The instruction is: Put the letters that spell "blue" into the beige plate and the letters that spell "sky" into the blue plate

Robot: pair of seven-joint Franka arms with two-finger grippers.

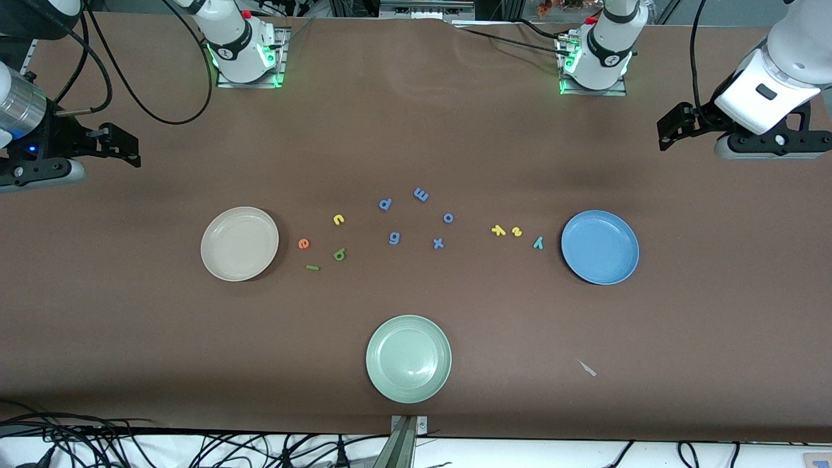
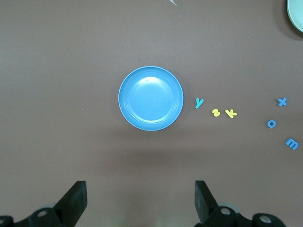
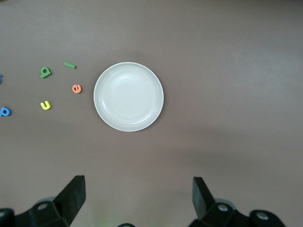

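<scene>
While both arms wait with fingers spread wide and nothing held, the left end effector (image 1: 669,127) hangs at the upper right of the frame and the right end effector (image 1: 123,146) at the upper left, over a brown table (image 1: 416,130) edged below by tangled black cables (image 1: 97,445). The beige plate (image 1: 240,244) sits left of centre beside the letters e (image 1: 303,244), u (image 1: 338,220), b (image 1: 339,254) and l (image 1: 312,267). The blue plate (image 1: 600,247) sits right of centre beside y (image 1: 537,243), s (image 1: 517,231) and k (image 1: 498,230), with a pale green plate (image 1: 408,359) at lower centre.

Green plate (image 1: 408,325); blue letters (image 1: 394,238)
</scene>
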